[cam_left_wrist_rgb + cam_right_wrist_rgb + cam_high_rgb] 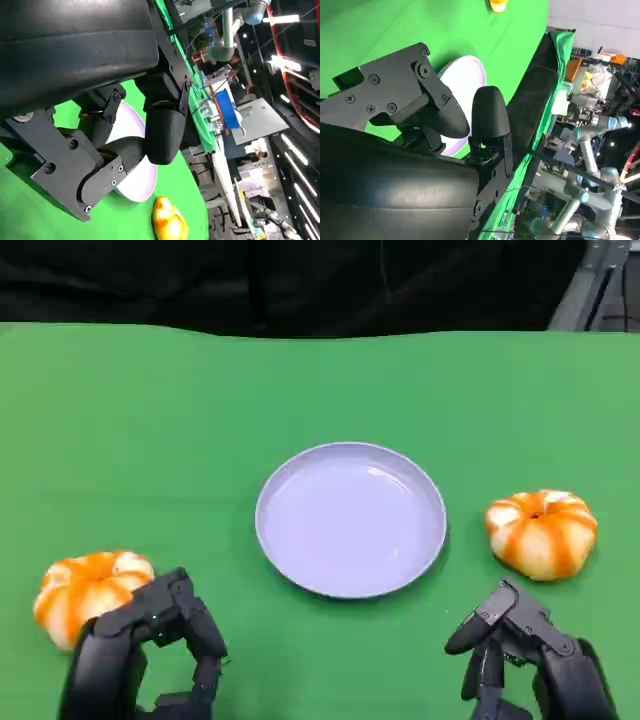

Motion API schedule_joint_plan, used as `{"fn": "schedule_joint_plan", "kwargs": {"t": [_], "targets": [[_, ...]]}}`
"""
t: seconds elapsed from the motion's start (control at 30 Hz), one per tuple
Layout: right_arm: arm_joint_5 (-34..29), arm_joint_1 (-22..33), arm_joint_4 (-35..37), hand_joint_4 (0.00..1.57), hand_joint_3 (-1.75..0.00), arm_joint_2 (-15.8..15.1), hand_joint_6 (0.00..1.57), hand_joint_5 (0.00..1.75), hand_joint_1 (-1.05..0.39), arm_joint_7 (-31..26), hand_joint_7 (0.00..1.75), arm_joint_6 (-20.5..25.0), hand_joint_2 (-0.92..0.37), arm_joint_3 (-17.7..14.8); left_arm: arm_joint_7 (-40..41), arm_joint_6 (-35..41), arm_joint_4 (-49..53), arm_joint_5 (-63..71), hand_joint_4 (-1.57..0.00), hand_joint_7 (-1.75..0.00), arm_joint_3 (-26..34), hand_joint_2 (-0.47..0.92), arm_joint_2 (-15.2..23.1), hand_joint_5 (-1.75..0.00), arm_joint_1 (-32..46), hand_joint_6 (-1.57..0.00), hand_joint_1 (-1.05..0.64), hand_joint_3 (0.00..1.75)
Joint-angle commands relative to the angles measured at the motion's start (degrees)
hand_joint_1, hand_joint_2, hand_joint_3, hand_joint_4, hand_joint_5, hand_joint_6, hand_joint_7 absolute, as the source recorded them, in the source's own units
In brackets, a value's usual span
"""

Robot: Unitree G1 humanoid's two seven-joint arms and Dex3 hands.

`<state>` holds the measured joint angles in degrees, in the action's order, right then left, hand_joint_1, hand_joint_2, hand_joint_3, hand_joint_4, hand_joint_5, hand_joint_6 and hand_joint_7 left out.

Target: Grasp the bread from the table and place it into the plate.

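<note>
Bread is sitting in two places in the head view: one bun (88, 592) on the green counter (150, 440) just beside my left hand (150, 650), another bun (541, 531) near my right hand (520, 655), and the plate (350, 519) between them is holding nothing. Both hands are hovering with fingers closed, gripping nothing. I am worrying that the left fingers, coming in so close beside the bun, are likely to nudge it sideways rather than wrap it (it looks round, so it may roll). Both forearms are being cut off by the frame edge.

Left wrist view: the black shell and fingers (160, 130) are blocking most of the plate (142, 182); I am seeing the far bun (169, 225) past it, but not the near one, so I am judging the approach blind.

Right wrist view: the fingers (490, 117) are covering part of the plate (465, 75) again, and the opposite bun (498, 4) is being clipped at the edge.
</note>
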<state>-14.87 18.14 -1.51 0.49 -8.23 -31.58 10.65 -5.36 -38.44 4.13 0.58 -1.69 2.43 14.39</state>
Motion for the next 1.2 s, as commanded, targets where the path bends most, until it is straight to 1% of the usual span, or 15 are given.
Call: {"fn": "schedule_joint_plan", "kwargs": {"t": [0.03, 0.23, 0.4, 0.5, 0.53, 0.57, 0.63, 0.67, 0.7, 0.77, 0.8, 0.87, 1.03, 1.13, 1.2], "targets": [[0.14, 0.01, 0.31, 0.76, -1.46, -0.07, 0.46, 1.75, -0.16, -0.27, 1.75, 0.09, -0.68, -0.57, -0.36, 0.48, 0.37, -0.50, -0.79, -1.56, 0.59, 0.32, 0.85, -1.75, -0.55, -0.74, -0.17, 1.47], [0.04, 0.18, 0.76, 0.77, -1.47, -0.17, 0.46, 1.75, -0.15, -0.34, 1.75, -0.86, -0.68, -0.64, 0.11, 0.26, 0.49, 0.22, -0.79, -1.56, 0.72, 0.31, 0.82, -1.75, -0.43, -0.74, -0.19, 1.48], [-0.70, 0.65, 0.27, 0.77, -1.47, -0.20, 0.46, 1.75, -0.16, -0.45, 1.75, -0.43, -0.68, -0.49, 0.21, 0.93, 0.34, 0.19, -0.78, -1.56, 0.83, 0.32, 0.77, -1.75, -0.25, -0.75, -0.19, 1.47], [-1.24, 0.84, 0.00, 0.78, -1.47, 0.14, 0.45, 1.75, -0.16, -0.64, 1.75, 0.33, -0.68, -0.24, 3.15, 2.99, -0.27, 7.36, -0.75, -1.55, 2.49, 0.34, 2.51, -1.72, -0.82, -0.73, -0.20, 1.44], [-1.98, 0.89, -0.12, 0.78, -1.47, 0.18, 0.45, 1.75, -0.16, -0.92, 1.75, 0.69, -0.68, -0.19, 4.64, 4.31, -0.71, 11.43, -0.73, -1.49, 3.20, 0.36, 3.59, -1.68, -1.13, -0.71, -0.19, 1.40], [-2.55, 0.92, -0.22, 0.80, -1.47, 0.20, 0.45, 1.75, -0.16, -1.14, 1.75, 0.93, -0.67, -0.18, 5.67, 5.24, -1.05, 14.13, -0.70, -1.31, 3.59, 0.43, 4.24, -1.59, -1.31, -0.70, -0.18, 1.25], [-3.59, 0.86, -0.22, 0.81, -1.47, 0.32, 0.46, 1.75, -0.16, -1.61, 1.75, 1.40, -0.67, -0.16, 7.59, 8.06, -2.69, 20.54, -0.68, -1.20, 4.06, 0.48, 5.99, -1.54, -1.50, -0.71, -0.17, 1.15], [-4.00, 0.75, -0.09, 0.83, -1.46, 0.39, 0.46, 1.75, -0.16, -1.84, 1.75, 1.57, -0.67, -0.13, 8.53, 9.69, -3.78, 24.12, -0.59, -0.86, 4.20, 0.60, 7.03, -1.27, -1.58, -0.67, -0.23, 0.84], [-4.26, 0.63, 0.07, 0.84, -1.46, 0.42, 0.46, 1.75, -0.16, -2.03, 1.75, 1.59, -0.67, -0.10, 9.59, 11.06, -4.74, 27.61, -0.57, -0.63, 4.25, 0.70, 8.01, -1.15, -1.68, -0.70, -0.25, 0.62], [-4.53, 0.45, 0.35, 0.84, -1.46, 0.53, 0.45, 1.75, -0.16, -2.27, 1.75, 1.47, -0.67, -0.04, 11.93, 13.74, -6.80, 34.74, -0.51, -0.32, 4.02, 0.87, 9.90, -1.00, -1.78, -0.71, -0.35, 0.25], [-4.65, 0.41, 0.40, 0.84, -1.46, 0.58, 0.45, 1.75, -0.16, -2.37, 1.75, 1.45, -0.67, -0.03, 12.62, 15.92, -8.33, 38.49, -0.47, -0.26, 3.83, 0.90, 10.76, -0.97, -1.65, -0.68, -0.40, 0.20], [-4.76, 0.30, 0.51, 0.84, -1.46, 0.67, 0.45, 1.75, -0.15, -2.63, 1.75, 1.33, -0.67, 0.01, 13.43, 19.96, -11.32, 44.97, -0.32, -0.15, 3.35, 0.92, 12.21, -0.86, -1.35, -0.58, -0.51, 0.16], [-4.77, 0.23, 0.58, 0.84, -1.46, 0.58, 0.45, 1.75, -0.15, -2.91, 1.75, 1.30, -0.67, 0.14, 14.34, 23.27, -13.15, 47.33, -0.27, -0.11, 1.94, 0.92, 13.11, -0.81, -0.99, -0.54, -0.55, 0.15], [-4.66, 0.67, -0.47, 0.84, -1.47, 0.86, 0.45, 1.75, -0.17, -2.75, 1.75, 2.23, -0.67, 0.53, 5.86, 34.75, -17.71, 60.06, -0.04, -0.03, 0.05, 0.92, 15.24, -0.70, -1.84, -0.35, -0.64, 0.14], [-4.62, 0.73, -0.66, 0.85, -1.47, 0.85, 0.45, 1.75, -0.17, -2.78, 1.75, 2.44, -0.67, 0.64, 4.32, 37.64, -18.93, 62.10, -0.01, -0.01, -0.88, 0.92, 15.54, -0.68, -1.90, -0.32, -0.65, 0.14]]}}
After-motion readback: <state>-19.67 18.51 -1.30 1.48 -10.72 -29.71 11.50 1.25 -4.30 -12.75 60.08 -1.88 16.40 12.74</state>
